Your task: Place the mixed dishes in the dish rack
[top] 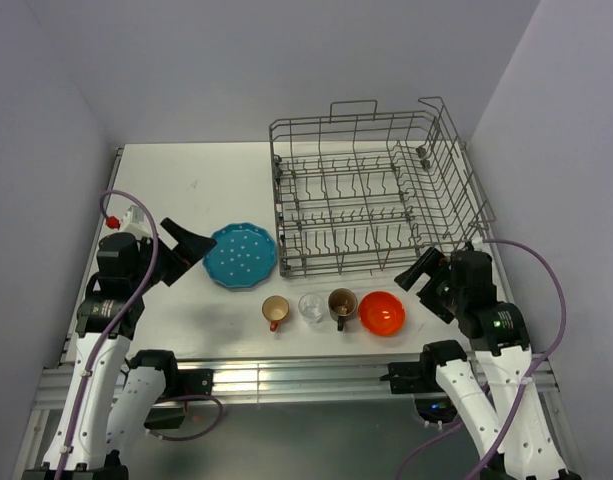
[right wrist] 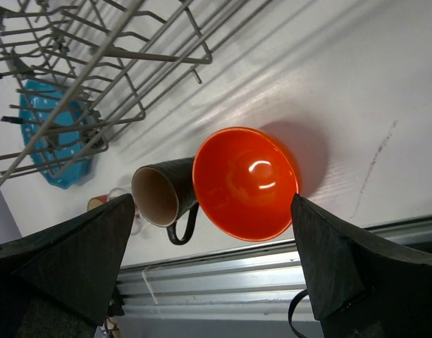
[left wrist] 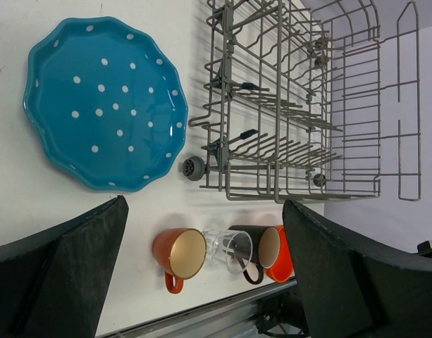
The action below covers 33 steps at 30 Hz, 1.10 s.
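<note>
My left gripper (top: 191, 252) and right gripper (top: 419, 284) hang released, jaws wide, grasping nothing. All 5 dishes rest on the table (top: 186, 190) outside the dish rack (top: 371, 215): teal plate (top: 242, 255) by its near-left corner, then orange cup (top: 275, 311), clear glass (top: 311, 306), brown mug (top: 342, 304) and orange-red bowl (top: 382, 313) in 1 row.

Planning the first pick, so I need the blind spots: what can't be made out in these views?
- Right wrist: small orange cup and small clear glass almost wholly behind one of the jaws.
- Right wrist: teal plate partly screened by dish rack wires.
- Left wrist: orange-red bowl mostly behind dark brown mug.
- Top: whether the glass holds anything, too small to tell.
</note>
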Each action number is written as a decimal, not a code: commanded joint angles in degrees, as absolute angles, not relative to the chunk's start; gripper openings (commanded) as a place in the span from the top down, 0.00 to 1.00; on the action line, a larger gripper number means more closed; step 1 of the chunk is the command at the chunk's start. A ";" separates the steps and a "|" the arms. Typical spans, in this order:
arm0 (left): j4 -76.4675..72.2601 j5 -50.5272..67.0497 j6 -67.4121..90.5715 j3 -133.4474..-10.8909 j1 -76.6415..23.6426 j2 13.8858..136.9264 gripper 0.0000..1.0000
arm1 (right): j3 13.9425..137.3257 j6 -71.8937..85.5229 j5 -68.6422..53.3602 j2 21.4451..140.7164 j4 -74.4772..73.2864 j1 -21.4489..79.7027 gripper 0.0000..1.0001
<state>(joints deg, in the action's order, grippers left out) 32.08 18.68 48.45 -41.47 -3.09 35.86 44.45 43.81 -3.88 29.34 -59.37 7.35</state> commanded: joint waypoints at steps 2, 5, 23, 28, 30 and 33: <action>31.55 19.95 46.58 -42.45 -3.16 36.12 0.01 | 42.98 45.71 -1.32 29.79 -63.01 7.65 0.00; 30.94 20.57 46.84 -41.66 -3.16 35.60 0.01 | 41.67 46.14 -0.79 30.59 -64.16 7.65 0.03; 28.57 23.03 47.02 -40.08 -3.16 36.91 0.02 | 30.51 49.92 -0.26 30.23 -58.72 9.31 0.20; 27.60 23.55 47.64 -39.38 -3.16 36.74 0.02 | 29.45 51.32 2.19 32.96 -56.35 12.74 0.22; 27.33 23.64 47.72 -39.20 -3.16 36.74 0.02 | 29.09 52.46 2.98 34.27 -55.64 14.32 0.24; 27.51 23.82 47.46 -39.29 -3.16 37.09 0.02 | 29.18 54.92 5.44 36.46 -54.93 18.27 0.25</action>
